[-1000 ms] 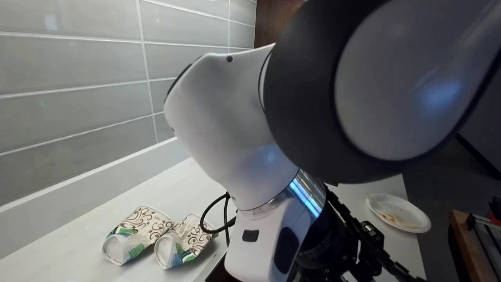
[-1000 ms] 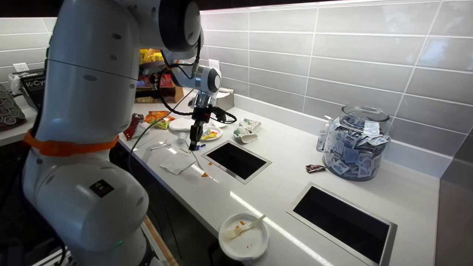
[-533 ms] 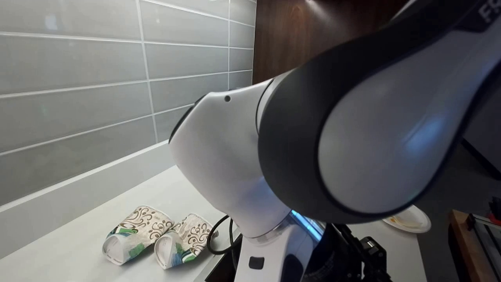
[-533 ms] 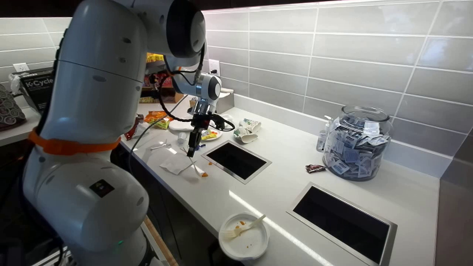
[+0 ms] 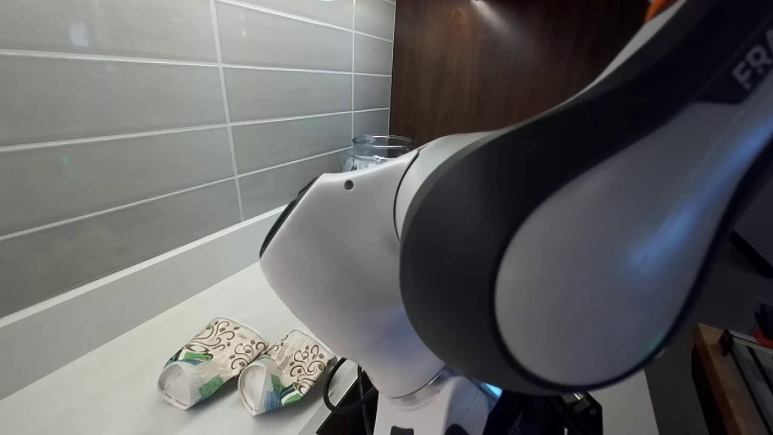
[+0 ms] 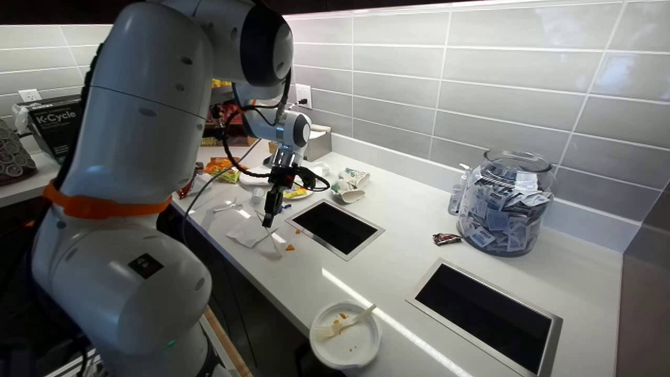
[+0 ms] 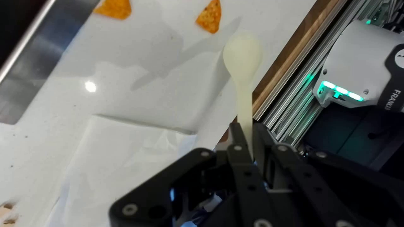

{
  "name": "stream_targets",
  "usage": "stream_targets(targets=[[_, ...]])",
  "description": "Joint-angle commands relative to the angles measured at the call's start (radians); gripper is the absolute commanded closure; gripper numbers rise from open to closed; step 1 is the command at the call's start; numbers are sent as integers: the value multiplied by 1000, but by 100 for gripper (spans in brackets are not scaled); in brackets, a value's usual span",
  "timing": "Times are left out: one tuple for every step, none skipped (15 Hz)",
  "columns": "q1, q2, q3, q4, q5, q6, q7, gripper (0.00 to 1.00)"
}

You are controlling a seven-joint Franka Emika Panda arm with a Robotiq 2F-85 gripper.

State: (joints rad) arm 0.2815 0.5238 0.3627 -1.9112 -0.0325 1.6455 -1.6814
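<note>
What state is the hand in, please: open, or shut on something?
The hand is shut on the pale spoon: the wrist view shows its handle pinched between the two fingers.

In the wrist view, the handle end of the pale cream plastic spoon (image 7: 242, 56) is hidden between the fingers of the black two-fingered gripper (image 7: 246, 126). The bottom edge cuts off the creased white paper napkin (image 7: 123, 170), the top edge an orange triangular chip (image 7: 116, 8). In an exterior view, the white-and-black robot arm (image 5: 344, 260) hides most of the clear round glass jar (image 5: 381, 148) — little beyond its rim shows. In an exterior view, print on the blue-and-white packets (image 6: 497, 217) is too small to read.
</note>
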Motion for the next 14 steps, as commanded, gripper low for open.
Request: stream_targets(targets=[[25,17,-6,8,-31,16,29,97],[30,21,-7,15,-38,14,33,97],[35,25,-9,20,-49,13,38,97],[37,29,-11,26,-58,12,43,97],[41,32,-12,31,-68,12,50,97],[42,35,-12,37,-74,13,51,97],[43,41,-13,46,-81,10,54,97],[44,45,-13,52,-88,11,55,97],[47,51,-13,62,-99,9,60,97],[46,55,-12,69,-104,8,57,97],[46,60,-11,78,-107,6,56,97],[44,66,-10,89,-107,4,54,97],[42,71,-9,98,-104,1,49,97],[41,75,-9,105,-104,2,47,97]])
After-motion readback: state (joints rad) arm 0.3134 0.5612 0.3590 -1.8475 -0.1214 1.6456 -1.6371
